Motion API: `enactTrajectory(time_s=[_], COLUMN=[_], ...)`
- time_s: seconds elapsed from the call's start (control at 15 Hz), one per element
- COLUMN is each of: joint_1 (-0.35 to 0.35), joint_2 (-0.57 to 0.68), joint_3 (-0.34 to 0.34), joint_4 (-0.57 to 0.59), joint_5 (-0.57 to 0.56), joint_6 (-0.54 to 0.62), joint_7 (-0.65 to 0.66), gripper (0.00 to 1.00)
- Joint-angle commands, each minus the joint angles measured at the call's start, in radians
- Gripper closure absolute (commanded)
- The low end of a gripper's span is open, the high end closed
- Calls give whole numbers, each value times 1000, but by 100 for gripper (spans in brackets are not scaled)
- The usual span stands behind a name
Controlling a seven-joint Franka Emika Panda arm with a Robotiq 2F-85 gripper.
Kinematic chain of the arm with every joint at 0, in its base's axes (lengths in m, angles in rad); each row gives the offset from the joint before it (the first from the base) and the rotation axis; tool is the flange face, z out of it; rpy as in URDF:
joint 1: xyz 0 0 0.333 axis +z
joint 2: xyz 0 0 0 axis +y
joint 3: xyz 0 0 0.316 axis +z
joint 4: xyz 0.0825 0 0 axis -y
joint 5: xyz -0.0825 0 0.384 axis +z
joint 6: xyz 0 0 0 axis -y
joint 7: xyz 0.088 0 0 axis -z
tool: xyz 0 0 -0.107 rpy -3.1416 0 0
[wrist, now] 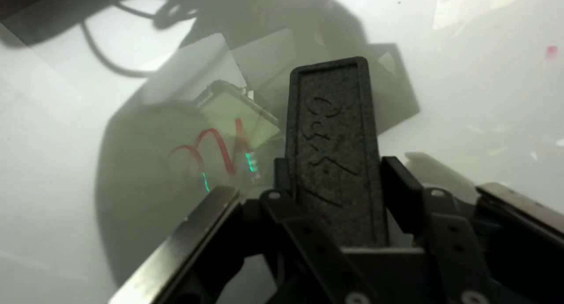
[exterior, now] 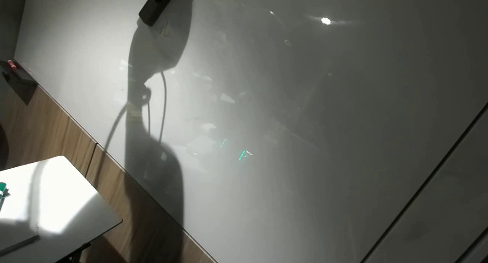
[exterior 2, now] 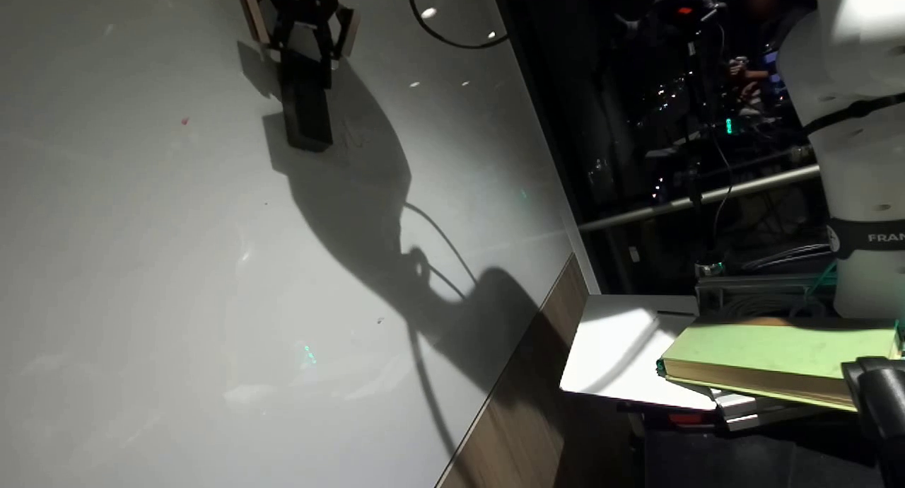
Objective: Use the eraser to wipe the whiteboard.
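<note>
The eraser, a dark grey flat block, shows in the wrist view (wrist: 332,132) and in both exterior views (exterior: 154,9) (exterior 2: 307,117). My gripper (wrist: 337,180) is shut on its sides near its rear end; it also shows in an exterior view (exterior 2: 305,67). The far end of the eraser sticks out past the fingers. The whiteboard (exterior 2: 141,262) is the large glossy panel behind it. The eraser's shadow lies beside it on the board; whether they touch I cannot tell. A red scribble (wrist: 216,147) is on the board beside the eraser in the wrist view. A small red spot (wrist: 551,52) lies farther off.
A small white table (exterior 2: 611,346) with a green book (exterior 2: 785,350) stands by the board's lower edge. A dark ledge (exterior: 23,76) holding a red marker (exterior: 12,64) is at the board's edge. A black cable (exterior 2: 452,44) hangs near the board. The arm's shadow and glare cover parts of the board.
</note>
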Motion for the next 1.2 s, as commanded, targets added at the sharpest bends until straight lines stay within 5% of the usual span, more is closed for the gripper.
enactTrajectory(time_s=[0.0, 1.13], joint_1=[-35, -89], joint_2=[85, 122], joint_3=[-47, -123], joint_4=[-37, -143], joint_5=[-90, -253], joint_6=[126, 92], joint_7=[-21, -13], gripper=[71, 71])
